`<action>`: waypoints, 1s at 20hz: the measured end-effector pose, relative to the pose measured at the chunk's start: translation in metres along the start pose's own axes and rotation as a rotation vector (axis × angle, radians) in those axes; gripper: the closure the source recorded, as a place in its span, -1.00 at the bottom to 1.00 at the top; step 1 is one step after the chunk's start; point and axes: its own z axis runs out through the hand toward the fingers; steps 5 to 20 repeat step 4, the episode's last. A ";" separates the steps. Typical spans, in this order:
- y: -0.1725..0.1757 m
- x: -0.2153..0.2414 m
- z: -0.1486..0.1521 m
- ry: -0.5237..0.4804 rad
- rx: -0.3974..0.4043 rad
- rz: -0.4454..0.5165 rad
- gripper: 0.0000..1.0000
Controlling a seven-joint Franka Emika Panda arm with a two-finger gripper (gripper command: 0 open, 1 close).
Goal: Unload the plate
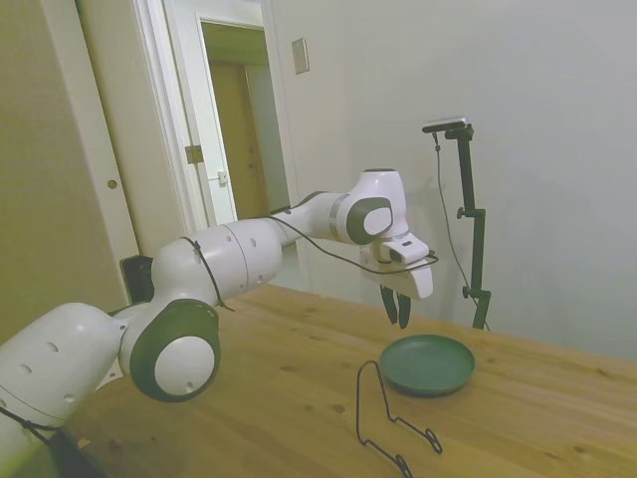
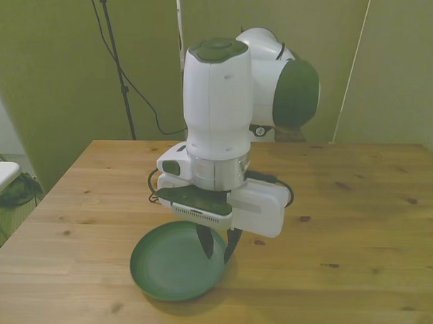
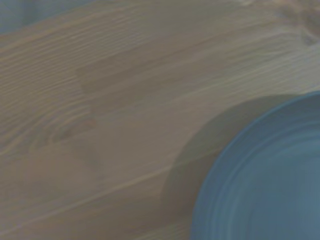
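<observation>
Beside the wire stand [image 1: 390, 418], we see the plate [image 1: 428, 363] lying flat on the surface [image 1: 249, 398], off the stand. Our pincer [image 1: 396, 305] hangs just above the plate's rim, spread and empty. Unloading looks done; next we judge a clear retreat upward.
</observation>
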 end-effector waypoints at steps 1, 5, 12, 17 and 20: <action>0.000 -0.003 -0.015 -0.003 0.014 -0.007 -1.00; 0.001 -0.020 -0.083 -0.017 0.082 -0.037 -1.00; 0.001 -0.020 -0.083 -0.017 0.082 -0.037 -1.00; 0.001 -0.020 -0.083 -0.017 0.082 -0.037 -1.00; 0.001 -0.020 -0.083 -0.017 0.082 -0.037 -1.00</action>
